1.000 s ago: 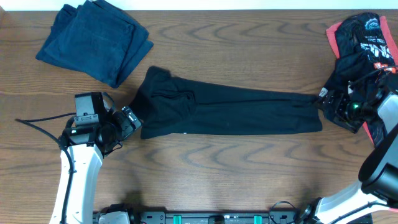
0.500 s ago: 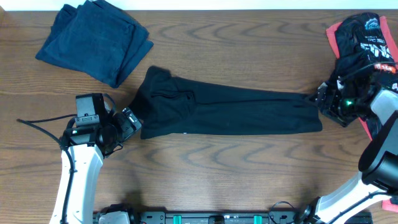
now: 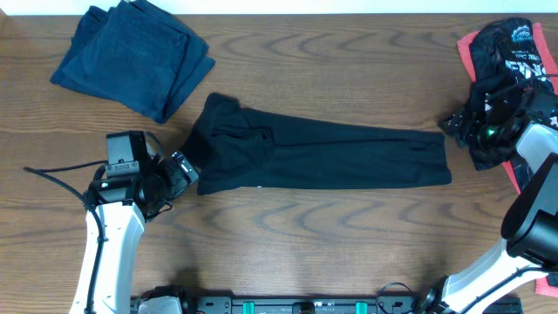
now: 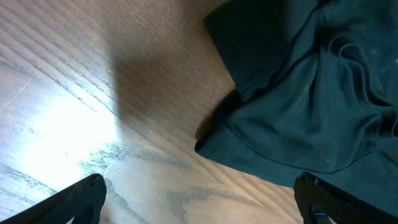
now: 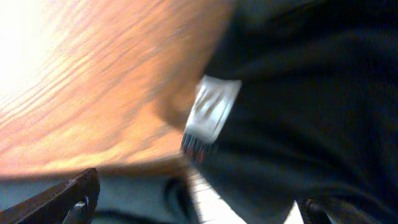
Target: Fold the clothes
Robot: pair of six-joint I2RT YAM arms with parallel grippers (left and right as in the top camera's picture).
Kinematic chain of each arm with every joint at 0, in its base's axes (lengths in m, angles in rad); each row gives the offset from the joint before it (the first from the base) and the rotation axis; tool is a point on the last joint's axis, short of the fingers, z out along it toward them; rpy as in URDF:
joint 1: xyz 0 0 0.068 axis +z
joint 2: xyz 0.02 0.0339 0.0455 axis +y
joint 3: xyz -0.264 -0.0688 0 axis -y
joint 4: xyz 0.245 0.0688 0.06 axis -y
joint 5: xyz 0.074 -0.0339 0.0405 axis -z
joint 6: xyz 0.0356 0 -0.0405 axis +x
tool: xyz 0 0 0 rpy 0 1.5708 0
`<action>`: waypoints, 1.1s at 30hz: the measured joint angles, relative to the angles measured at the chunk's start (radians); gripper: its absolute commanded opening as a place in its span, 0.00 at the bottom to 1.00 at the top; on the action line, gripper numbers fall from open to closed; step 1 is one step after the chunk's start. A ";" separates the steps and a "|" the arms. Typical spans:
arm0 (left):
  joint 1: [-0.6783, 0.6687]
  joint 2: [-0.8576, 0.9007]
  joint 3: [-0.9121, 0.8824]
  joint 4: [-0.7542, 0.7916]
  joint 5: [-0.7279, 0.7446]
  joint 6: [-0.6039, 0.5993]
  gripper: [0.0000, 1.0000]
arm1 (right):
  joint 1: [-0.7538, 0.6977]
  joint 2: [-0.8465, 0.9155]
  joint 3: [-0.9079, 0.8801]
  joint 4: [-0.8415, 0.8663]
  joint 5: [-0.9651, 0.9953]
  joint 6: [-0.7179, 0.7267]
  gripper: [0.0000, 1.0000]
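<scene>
Overhead, lower left, the left gripper (image 3: 183,172) gapes wide, empty, just beside the black shirt (image 3: 323,157); the right gripper (image 3: 453,126), equally wide, hangs against the pink-trimmed pile (image 3: 510,52) gripping nothing

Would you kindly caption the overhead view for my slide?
Black garment stretched across the wooden table, left gripper and right gripper open near its ends, folded dark-blue clothes upper left.

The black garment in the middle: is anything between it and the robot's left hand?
Nothing visible: the open left hand sits at the left end of the black garment, only bare table between them.
</scene>
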 measured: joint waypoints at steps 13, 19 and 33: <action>0.000 0.000 0.000 -0.019 0.000 0.000 0.98 | -0.034 0.046 0.129 -0.284 0.518 0.260 0.99; 0.000 0.000 -0.002 -0.022 0.000 0.001 0.98 | -0.059 0.079 0.314 -0.501 0.559 0.316 0.99; 0.000 0.000 -0.003 -0.022 0.000 0.004 0.98 | -0.019 0.009 0.485 -0.638 0.334 0.164 0.99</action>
